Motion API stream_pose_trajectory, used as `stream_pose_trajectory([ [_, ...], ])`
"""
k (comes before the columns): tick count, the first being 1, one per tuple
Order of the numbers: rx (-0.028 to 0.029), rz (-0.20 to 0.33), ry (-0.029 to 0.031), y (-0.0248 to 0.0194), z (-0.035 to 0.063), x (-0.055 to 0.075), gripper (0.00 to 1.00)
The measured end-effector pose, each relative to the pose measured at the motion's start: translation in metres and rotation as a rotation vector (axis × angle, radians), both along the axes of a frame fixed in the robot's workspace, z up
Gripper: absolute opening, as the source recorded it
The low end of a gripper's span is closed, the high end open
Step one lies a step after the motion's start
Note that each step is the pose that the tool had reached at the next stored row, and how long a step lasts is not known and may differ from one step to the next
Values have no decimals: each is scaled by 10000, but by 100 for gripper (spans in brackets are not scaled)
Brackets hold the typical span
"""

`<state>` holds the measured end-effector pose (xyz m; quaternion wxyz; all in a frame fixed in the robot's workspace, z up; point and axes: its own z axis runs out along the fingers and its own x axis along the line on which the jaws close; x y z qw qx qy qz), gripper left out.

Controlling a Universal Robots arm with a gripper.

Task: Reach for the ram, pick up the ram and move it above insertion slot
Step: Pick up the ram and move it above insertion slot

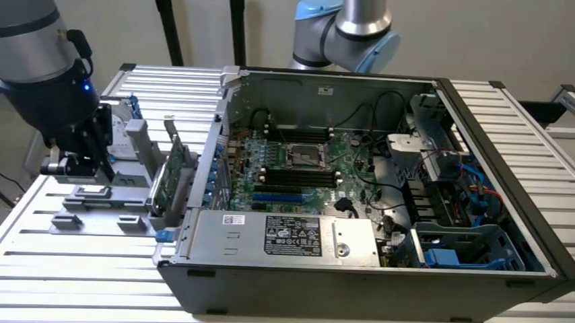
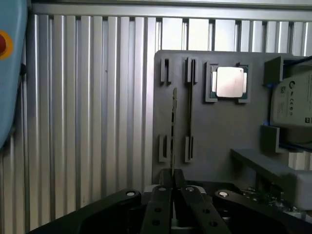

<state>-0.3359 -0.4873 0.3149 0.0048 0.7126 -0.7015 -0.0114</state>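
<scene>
Exterior view, left to right. The gripper (image 1: 79, 168) hangs over the grey parts holder (image 1: 99, 215) on the ribbed counter (image 1: 54, 269), at about nine o'clock from the open computer case (image 1: 378, 269). At about three o'clock from the holder stands the expansion card (image 1: 171, 182), then the case wall, then the motherboard (image 1: 297, 168) with its dark memory slots (image 1: 297, 178) running nine-to-three across the board.

Wrist view. The ram (image 2: 174, 122) hangs in the gripper's jaws above the holder, seen as a thin strip with its long axis running twelve-to-six. The jaws sit close together, pinching the stick. At about two o'clock from the ram lies a processor (image 2: 229, 82) in its recess.
</scene>
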Motion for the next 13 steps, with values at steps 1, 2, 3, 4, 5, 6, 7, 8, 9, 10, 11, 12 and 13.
stream_pose_trajectory([
  [1, 10, -1, 0, 0, 45, 46, 13],
  [2, 21, 0, 0, 0, 89, 91, 13],
  [3, 33, 0, 1, -1, 131, 136, 13],
  [4, 49, 1, -1, -1, 171, 182, 13],
  [5, 64, 1, -2, -1, 212, 227, 13],
  [6, 77, 0, -1, -1, 254, 271, 13],
  [7, 92, -1, -1, -1, 296, 317, 13],
  [8, 107, 0, -2, -2, 337, 363, 13],
  [9, 121, 0, -1, -2, 378, 408, 13],
  [10, 137, 1, -1, -2, 419, 453, 13],
  [11, 153, 0, -1, -2, 464, 501, 13],
  [12, 168, 0, -1, -3, 505, 546, 13],
  [13, 185, 0, -2, -3, 546, 591, 13],
])
